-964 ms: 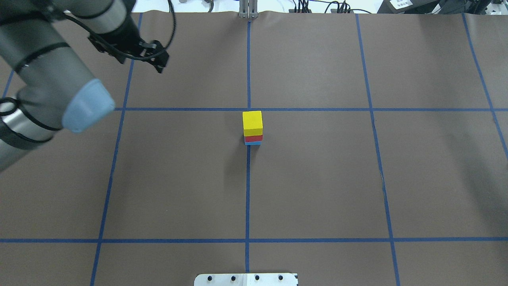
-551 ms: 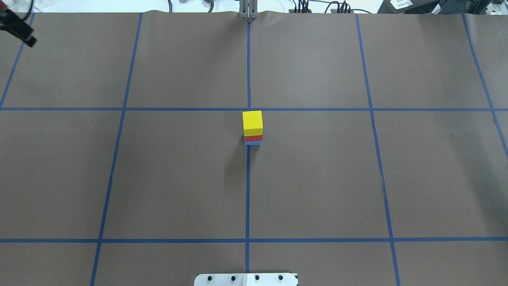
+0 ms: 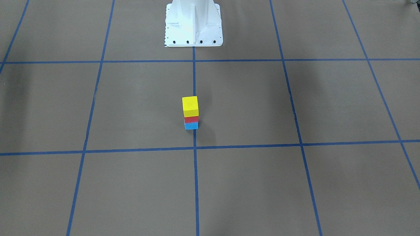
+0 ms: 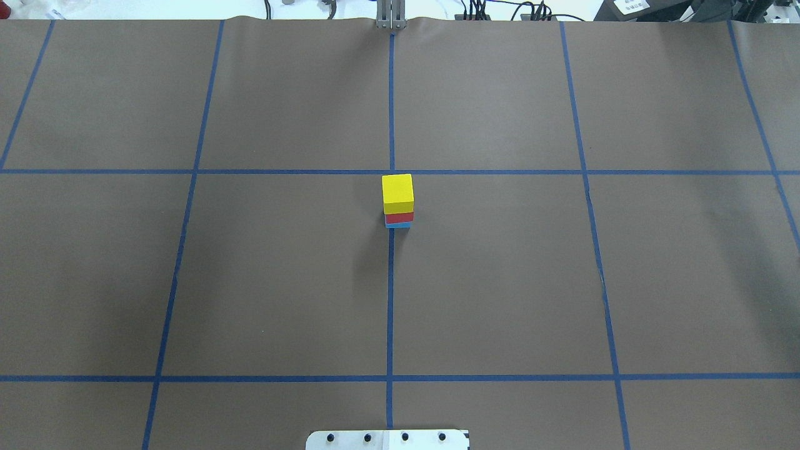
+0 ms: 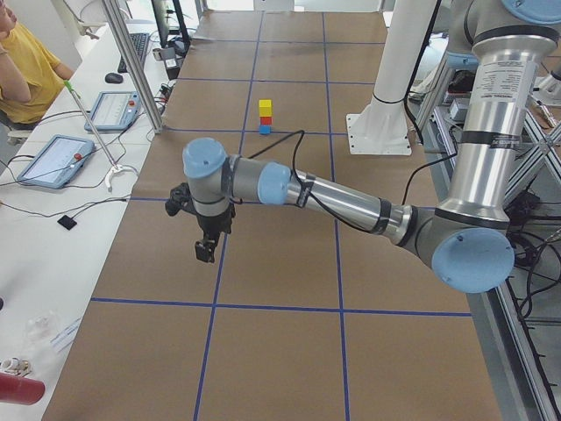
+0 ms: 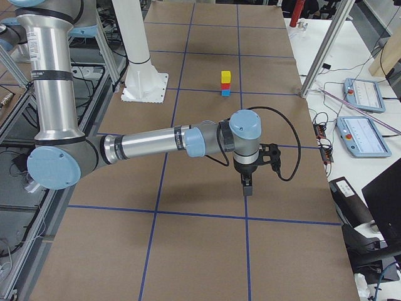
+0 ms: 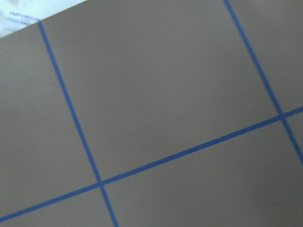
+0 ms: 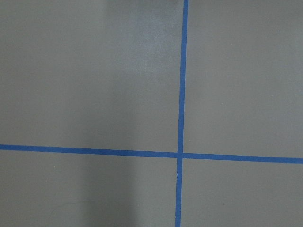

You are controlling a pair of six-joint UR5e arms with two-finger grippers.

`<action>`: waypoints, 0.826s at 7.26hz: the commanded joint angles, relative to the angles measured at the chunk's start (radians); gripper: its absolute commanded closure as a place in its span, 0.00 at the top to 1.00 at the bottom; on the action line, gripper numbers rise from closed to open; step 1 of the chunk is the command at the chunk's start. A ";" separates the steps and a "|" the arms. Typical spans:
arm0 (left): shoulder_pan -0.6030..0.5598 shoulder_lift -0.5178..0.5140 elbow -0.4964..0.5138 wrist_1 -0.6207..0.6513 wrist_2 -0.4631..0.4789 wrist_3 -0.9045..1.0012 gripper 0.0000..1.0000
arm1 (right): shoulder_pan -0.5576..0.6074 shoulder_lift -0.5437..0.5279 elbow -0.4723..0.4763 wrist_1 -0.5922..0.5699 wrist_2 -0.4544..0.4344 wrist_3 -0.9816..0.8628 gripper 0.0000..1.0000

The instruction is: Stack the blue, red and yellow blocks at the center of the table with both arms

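Note:
A yellow block (image 4: 397, 194) sits on a red block (image 4: 399, 217), which sits on a blue block (image 4: 397, 225), as an upright stack at the table's centre. The stack also shows in the front-facing view (image 3: 190, 113). Neither gripper shows in the overhead or front-facing views. My left gripper (image 5: 204, 250) hangs over the table's left end, far from the stack (image 5: 265, 117). My right gripper (image 6: 247, 188) hangs over the table's right end, far from the stack (image 6: 225, 83). The left gripper is open; I cannot tell whether the right gripper is open or shut. Both wrist views show brown table and blue tape, and the left one also shows a white patch beyond the table's edge.
The white robot base (image 3: 193, 23) stands at the table's near edge. Blue tape lines (image 4: 390, 300) grid the brown surface. An operator in yellow (image 5: 26, 70) sits beside tablets (image 5: 54, 160) off the far side. Metal posts (image 6: 326, 50) stand at that edge.
My left arm has swung left and out of the overhead view. The stack has not moved.

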 commanded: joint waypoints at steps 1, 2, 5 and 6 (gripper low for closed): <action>-0.006 0.096 0.082 -0.123 -0.006 -0.033 1.00 | -0.014 -0.010 -0.040 -0.009 -0.008 -0.002 1.00; -0.006 0.096 0.084 -0.123 -0.007 -0.053 1.00 | -0.015 -0.019 -0.042 -0.012 -0.012 -0.002 1.00; -0.004 0.095 0.086 -0.131 -0.007 -0.054 1.00 | -0.015 -0.025 -0.034 -0.004 -0.014 0.002 1.00; -0.003 0.093 0.081 -0.134 -0.003 -0.048 1.00 | -0.026 -0.039 -0.032 0.000 -0.024 0.002 1.00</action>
